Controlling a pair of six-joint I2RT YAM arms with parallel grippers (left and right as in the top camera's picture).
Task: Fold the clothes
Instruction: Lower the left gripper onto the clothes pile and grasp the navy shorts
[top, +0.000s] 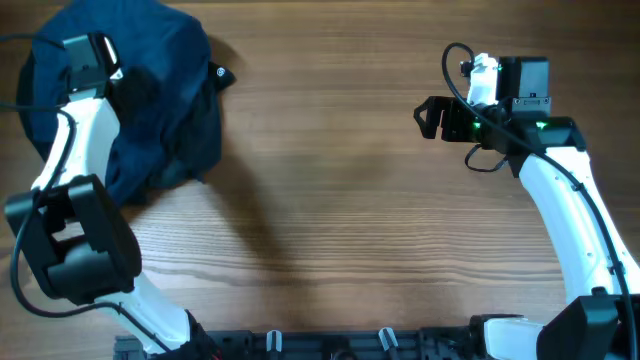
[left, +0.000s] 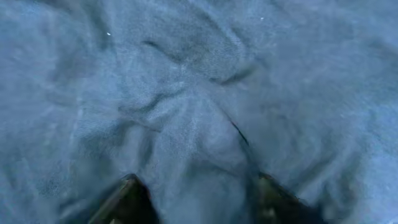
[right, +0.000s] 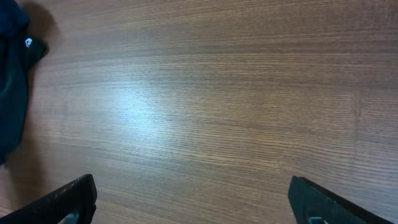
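None of the folding looks done yet. One pair of navy-blue shorts (top: 165, 90) lies as a rumpled heap at about 10 o'clock on the wooden surface (top: 350, 200), creased all over, with no flat panel or clean fold edge to be seen. A small dark tab (top: 220, 73) with a pale spot sticks out of the heap's 3 o'clock side.

In the left wrist view the left hand (left: 199, 202) is down in the cloth, which fills the whole view. Its two fingertips (left: 127, 199) stand partly apart with a raised ridge of fabric between them. Whether they have that ridge pinched or merely straddle it, I cannot tell.

At about 2 o'clock the right hand (top: 428, 118) hovers over bare wood, well apart from the shorts. It is spread wide, holds nothing, and points toward 9 o'clock.

My judgement is that the task is at its very start, with a first grasp on the heap. What is left is nearly everything. The shorts have to be drawn out toward the middle, spread flat with waistband and legs squared, and then folded over.
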